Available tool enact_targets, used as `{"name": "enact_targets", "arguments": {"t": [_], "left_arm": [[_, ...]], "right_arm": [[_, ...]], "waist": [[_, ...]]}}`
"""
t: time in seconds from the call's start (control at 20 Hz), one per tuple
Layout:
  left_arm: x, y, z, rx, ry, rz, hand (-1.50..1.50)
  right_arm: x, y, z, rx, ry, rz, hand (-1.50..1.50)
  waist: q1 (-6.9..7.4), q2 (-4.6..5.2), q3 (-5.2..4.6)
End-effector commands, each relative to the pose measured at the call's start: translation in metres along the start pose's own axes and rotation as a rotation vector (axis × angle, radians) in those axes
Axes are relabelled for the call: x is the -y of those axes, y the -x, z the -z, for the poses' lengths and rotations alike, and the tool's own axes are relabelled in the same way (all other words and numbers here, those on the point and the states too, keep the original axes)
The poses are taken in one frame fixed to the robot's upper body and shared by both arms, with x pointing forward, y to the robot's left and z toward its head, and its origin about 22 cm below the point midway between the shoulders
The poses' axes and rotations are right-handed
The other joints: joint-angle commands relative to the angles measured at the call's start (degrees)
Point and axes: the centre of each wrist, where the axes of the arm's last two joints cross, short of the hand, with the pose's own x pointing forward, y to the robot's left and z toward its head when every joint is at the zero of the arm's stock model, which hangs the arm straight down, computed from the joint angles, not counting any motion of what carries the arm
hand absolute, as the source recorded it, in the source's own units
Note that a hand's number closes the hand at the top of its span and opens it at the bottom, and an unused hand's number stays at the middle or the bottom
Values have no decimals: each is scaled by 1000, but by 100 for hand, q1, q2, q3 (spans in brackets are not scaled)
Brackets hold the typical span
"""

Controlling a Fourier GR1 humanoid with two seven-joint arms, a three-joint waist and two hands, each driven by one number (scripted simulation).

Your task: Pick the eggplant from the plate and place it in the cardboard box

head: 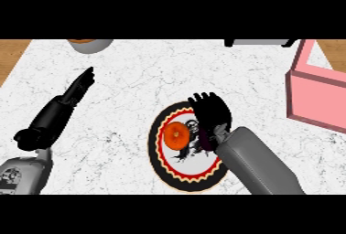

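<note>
While the right hand [211,115] is held open above the plate [206,176], an orange object [178,135], possibly a fruit, is seen just beside its left.

White, grey-veined marble surface [121,82]; pink box [317,91] at three o'clock. Black-rimmed plate [196,176] with red-and-cream scalloped band, white centre, carrying an orange object [177,135].

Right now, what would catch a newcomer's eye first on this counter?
The round plate with the black, red and cream patterned rim at the centre, carrying an orange round object. The robot's black right hand hovers over the plate's right side. At the right edge stands a pink open box; the left hand rests open, far left.
</note>
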Motion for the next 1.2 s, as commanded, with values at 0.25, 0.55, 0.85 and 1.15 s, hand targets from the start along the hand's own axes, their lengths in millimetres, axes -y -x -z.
{"name": "enact_targets", "arguments": {"t": [0.25,0.55,0.85,1.15], "left_arm": [[2,29,-7,-9,4,-4,0],[-4,6,3,28,-9,12,0],[5,-3,-9,23,-7,26,0],[-1,6,-3,-27,-38,10,0]], "right_arm": [[-19,1,10,-6,-36,30,-150],[-41,3,21,147,35,-38,150],[-33,-5,25,174,161,-89,150],[-72,42,-19,562,206,-26,150]], "waist": [[-20,4,-1],[10,13,1],[22,0,1],[-254,-49,6]]}}
